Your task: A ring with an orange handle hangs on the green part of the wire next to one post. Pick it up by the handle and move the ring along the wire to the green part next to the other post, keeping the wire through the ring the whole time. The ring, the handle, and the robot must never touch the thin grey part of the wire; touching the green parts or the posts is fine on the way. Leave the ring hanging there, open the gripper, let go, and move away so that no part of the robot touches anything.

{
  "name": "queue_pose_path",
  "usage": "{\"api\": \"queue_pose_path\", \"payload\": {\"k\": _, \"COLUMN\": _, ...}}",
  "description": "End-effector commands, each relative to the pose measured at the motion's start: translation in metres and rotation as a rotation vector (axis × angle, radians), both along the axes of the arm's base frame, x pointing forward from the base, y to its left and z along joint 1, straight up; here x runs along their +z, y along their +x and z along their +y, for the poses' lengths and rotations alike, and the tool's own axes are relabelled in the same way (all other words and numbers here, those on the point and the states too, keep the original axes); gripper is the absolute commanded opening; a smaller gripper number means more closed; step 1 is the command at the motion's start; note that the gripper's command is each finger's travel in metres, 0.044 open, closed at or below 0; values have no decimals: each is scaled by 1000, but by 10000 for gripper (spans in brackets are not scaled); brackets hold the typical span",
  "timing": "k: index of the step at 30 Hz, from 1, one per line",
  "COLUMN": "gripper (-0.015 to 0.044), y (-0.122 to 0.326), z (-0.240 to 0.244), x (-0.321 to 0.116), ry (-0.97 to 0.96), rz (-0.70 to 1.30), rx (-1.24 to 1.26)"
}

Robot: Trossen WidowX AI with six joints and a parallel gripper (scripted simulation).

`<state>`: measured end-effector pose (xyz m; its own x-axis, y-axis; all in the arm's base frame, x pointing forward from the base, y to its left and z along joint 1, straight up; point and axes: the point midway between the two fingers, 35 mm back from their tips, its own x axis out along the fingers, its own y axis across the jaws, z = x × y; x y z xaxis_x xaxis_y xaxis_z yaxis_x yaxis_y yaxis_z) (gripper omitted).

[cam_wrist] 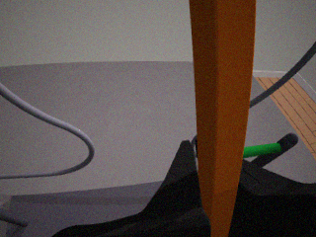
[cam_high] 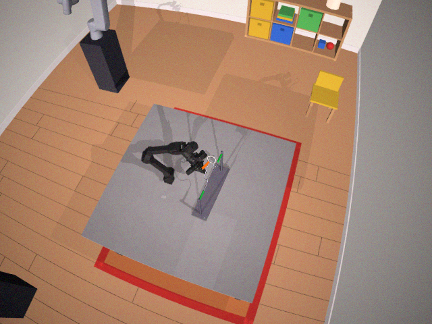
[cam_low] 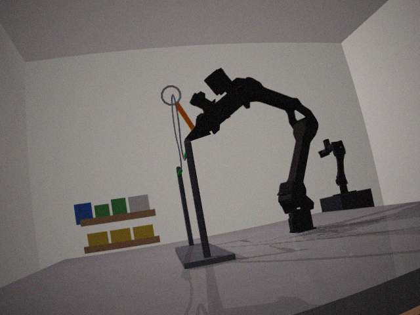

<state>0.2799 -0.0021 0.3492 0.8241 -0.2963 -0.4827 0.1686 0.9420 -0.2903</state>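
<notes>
The ring (cam_high: 211, 156) (cam_low: 161, 95) is high up around the top of the grey wire (cam_wrist: 92, 149), whose peak shows inside the ring's outline in the exterior view. Touching or apart cannot be told. The orange handle (cam_high: 206, 165) (cam_low: 184, 115) (cam_wrist: 224, 99) slants down from the ring. My gripper (cam_high: 203, 169) (cam_low: 193, 132) (cam_wrist: 193, 146) is shut on the handle's lower end. One green part (cam_high: 219, 158) (cam_low: 179, 172) is beside the far post (cam_high: 221, 164) (cam_low: 185, 207). The other green part (cam_high: 201, 194) is beside the near post (cam_high: 200, 206) (cam_low: 197, 196).
The posts stand on a dark base plate (cam_high: 216, 184) (cam_low: 210, 261) on the grey table top (cam_high: 139, 223). In the wrist view a green part (cam_wrist: 262, 150) and a post end show right of the handle, with wire on both sides. Shelves and a yellow chair (cam_high: 325, 96) are farther off.
</notes>
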Motion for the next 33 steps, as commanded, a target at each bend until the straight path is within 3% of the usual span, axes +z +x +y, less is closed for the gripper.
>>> {"api": "queue_pose_path", "payload": {"k": 1, "gripper": -150, "y": -1, "z": -3, "x": 1, "ry": -61, "rz": -1, "rx": 0}}
{"api": "queue_pose_path", "payload": {"k": 33, "gripper": -150, "y": -3, "z": -18, "x": 9, "ry": -460, "rz": 7, "rx": 3}}
